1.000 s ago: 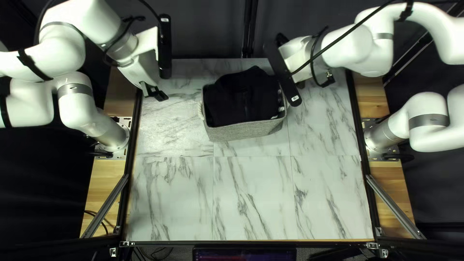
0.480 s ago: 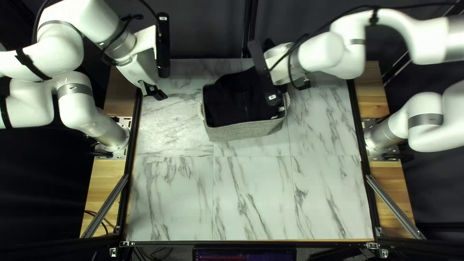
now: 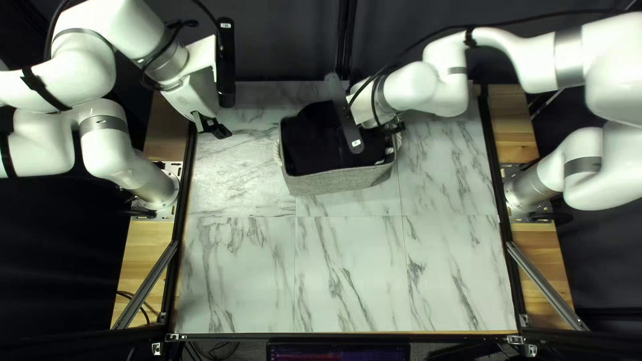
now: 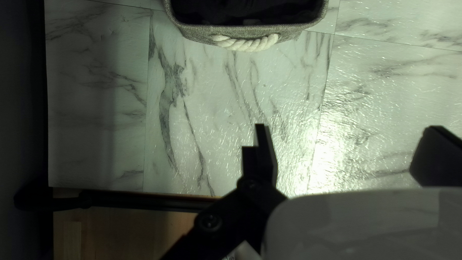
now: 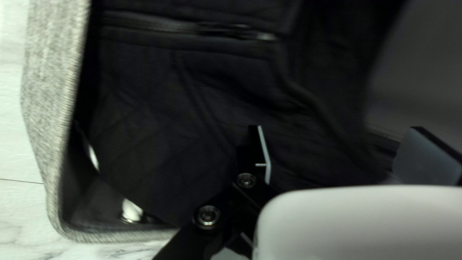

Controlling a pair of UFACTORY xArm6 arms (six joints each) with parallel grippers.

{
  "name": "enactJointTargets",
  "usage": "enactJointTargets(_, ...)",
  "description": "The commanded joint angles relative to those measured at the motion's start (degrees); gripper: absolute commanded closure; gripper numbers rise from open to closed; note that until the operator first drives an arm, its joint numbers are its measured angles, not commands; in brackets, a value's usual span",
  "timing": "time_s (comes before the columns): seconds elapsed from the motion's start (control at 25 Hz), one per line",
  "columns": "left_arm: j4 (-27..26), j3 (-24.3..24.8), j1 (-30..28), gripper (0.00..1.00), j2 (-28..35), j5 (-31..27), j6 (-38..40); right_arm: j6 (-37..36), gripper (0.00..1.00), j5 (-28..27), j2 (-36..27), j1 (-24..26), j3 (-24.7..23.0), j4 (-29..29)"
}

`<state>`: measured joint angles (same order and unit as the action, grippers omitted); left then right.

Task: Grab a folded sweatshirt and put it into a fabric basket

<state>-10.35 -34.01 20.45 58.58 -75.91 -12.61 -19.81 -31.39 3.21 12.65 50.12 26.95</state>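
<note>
Blk sweatshirt (image 3: pixel 307 144) is in the gray basket (image 3: pixel 341 180), far side, mid tbl (image 3: pixel 348 267). Most of it looks under & just left of the R gripper (image 5: pixel 339 129), the closer one, let go w/ fingers apart; L gripper (image 4: pixel 347 126), also wide & empty, is well off left.

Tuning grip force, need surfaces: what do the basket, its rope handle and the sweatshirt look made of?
Basket: matte grey fabric, coarse weave visible on the wall. 
Rope handle: off-white, dull, thick twisted strands; probably cotton. 
Sweatshirt: matte black cloth, soft folds, stitched-looking lines, zip; cotton or synthetic, can't tell.
</note>
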Motion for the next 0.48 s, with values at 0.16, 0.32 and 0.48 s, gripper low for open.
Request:
enactJointTargets(0.16, 0.00, 0.00, 0.00, 0.00, 0.00, 0.00, 0.00, -9.66, 0.00, 6.49, 5.42, 2.93, -0.44, -10.60)
enactJointTargets(0.32, 0.00, 0.00, 0.00, 0.00, 0.00, 0.00, 0.00, -14.52, 0.00, 9.53, 8.51, 4.15, 0.47, -15.28)
enactJointTargets(0.48, 0.00, 0.00, 0.00, 0.00, 0.00, 0.00, 0.00, -13.21, 0.00, 8.79, 8.25, 4.23, 1.60, -14.64)
